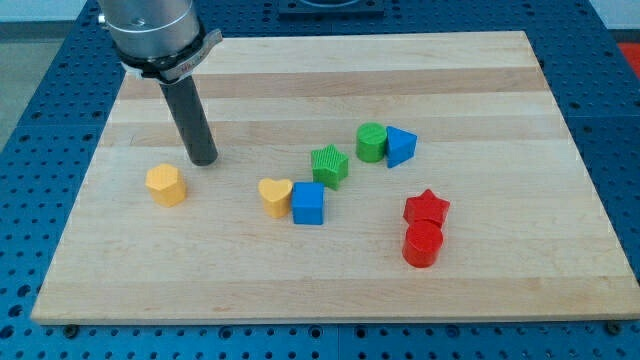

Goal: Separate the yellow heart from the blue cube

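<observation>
The yellow heart (275,196) lies near the board's middle, touching the left side of the blue cube (308,203). My tip (203,160) rests on the board up and to the left of the heart, well apart from it. It stands just up and right of a yellow hexagonal block (166,185).
A green star (329,165) sits just above the blue cube. A green cylinder (371,142) and a blue triangular block (400,146) touch further up right. A red star (427,208) and a red cylinder (422,244) sit at the right. The wooden board (120,280) is edged by blue perforated table.
</observation>
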Controlling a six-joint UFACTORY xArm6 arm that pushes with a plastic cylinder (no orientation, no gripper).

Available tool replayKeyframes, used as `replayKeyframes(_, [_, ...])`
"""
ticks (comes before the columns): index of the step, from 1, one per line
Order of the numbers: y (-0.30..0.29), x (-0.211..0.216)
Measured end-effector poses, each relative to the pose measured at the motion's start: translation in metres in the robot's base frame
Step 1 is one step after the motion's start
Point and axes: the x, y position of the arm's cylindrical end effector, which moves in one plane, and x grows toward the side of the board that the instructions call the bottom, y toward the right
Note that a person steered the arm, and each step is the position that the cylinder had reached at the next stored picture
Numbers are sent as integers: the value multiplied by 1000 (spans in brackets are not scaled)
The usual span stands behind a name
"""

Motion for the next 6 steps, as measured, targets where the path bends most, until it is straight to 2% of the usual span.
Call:
replayKeyframes(3, [80, 21])
replayKeyframes(4, [77, 32])
replayKeyframes(5, [77, 58])
replayKeyframes(6, [77, 110])
